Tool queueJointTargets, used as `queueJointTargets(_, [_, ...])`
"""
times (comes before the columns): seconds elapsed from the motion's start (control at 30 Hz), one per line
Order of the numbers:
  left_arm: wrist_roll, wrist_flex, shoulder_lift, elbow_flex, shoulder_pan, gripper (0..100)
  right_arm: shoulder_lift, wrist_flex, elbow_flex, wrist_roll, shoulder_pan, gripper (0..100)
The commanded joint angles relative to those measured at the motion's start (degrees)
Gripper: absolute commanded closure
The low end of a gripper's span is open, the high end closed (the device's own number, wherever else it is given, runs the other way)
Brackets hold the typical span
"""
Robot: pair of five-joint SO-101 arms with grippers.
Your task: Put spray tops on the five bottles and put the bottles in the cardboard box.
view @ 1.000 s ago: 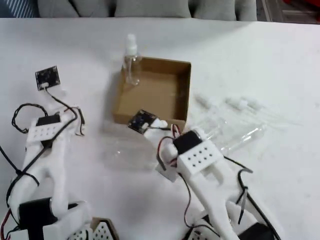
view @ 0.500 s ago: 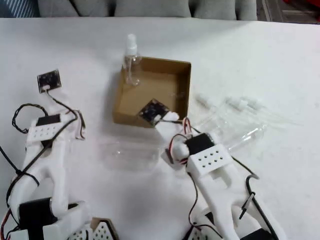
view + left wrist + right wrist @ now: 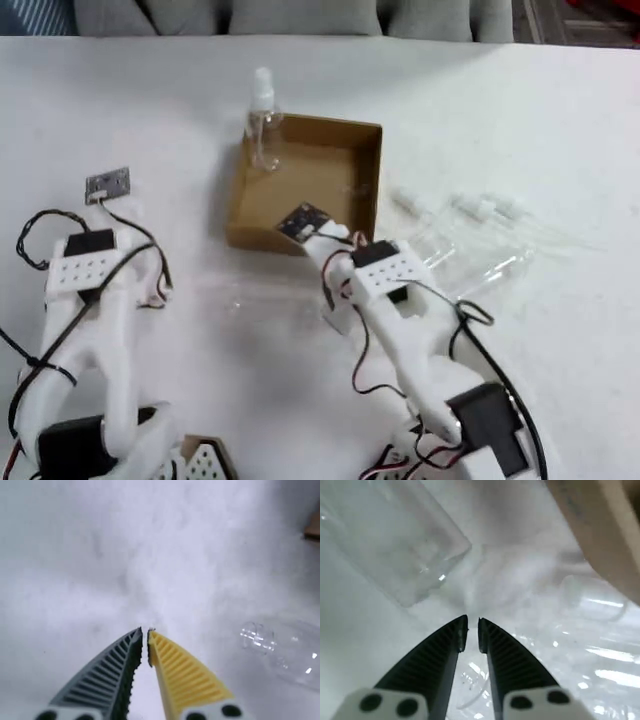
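Cardboard box [image 3: 320, 180] mostly open, capped bottle [image 3: 263, 125] at far corner, loose bottles [image 3: 480, 272] alongside

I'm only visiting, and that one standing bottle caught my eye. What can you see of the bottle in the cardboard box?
The spray bottle is slim and clear, plastic by the look of it, and seems empty. It carries a white spray top. It stands upright in the far left corner of the open cardboard box, as the high view shows it, with its base on the box floor. Whether it touches the walls there cannot be told. Its top rises above the box rim. Nothing else touches it.
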Motion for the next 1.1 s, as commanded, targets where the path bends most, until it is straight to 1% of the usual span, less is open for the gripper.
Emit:
queueJointTargets(0.0, [-1.2, 0.1, -2.6, 0.6, 2.5, 98, 0.4, -3.6, -2.5, -4.2, -3.0, 98.1])
queueJointTargets(0.1, [-1.1, -1.5, -2.5, 0.8, 2.9, 98, 0.8, -5.8, -2.5, -7.0, -5.3, 98.1])
queueJointTargets(0.23, [-1.1, -5.0, -2.4, 2.4, 2.5, 98, 0.8, -6.2, -2.5, -10.5, -10.9, 98.1])
queueJointTargets(0.37, [-0.9, -6.6, -2.4, 3.3, 2.5, 98, 0.9, -9.5, -2.4, -17.1, -17.0, 98.1])
queueJointTargets(0.53, [4.0, -6.8, -2.4, 3.3, 1.2, 98, 0.3, -16.8, 0.4, -26.3, -24.5, 98.1])
queueJointTargets(0.6, [4.7, -6.9, -2.5, 3.1, 0.7, 98, 0.3, -17.5, 0.4, -30.5, -26.6, 98.1])
queueJointTargets(0.7, [4.7, -6.9, -2.5, 3.1, 0.7, 98, -0.6, -15.6, 0.2, -35.2, -27.3, 98.1])
queueJointTargets(0.8, [4.7, -7.0, -2.8, 2.7, 1.2, 98, -5.5, -9.5, 0.2, -34.9, -27.3, 98.1])
queueJointTargets(0.9, [5.6, -7.2, -2.6, 1.2, 3.6, 98, -13.1, -0.7, 0.4, -29.2, -26.5, 98.1])
queueJointTargets(0.97, [7.4, -7.1, -2.6, 0.9, 4.9, 98, -17.8, 3.6, 0.6, -26.9, -24.4, 98.1])
queueJointTargets(1.07, [8.4, -7.1, -2.8, 0.6, 6.0, 98, -23.3, 5.9, 1.8, -25.8, -17.7, 98.1])
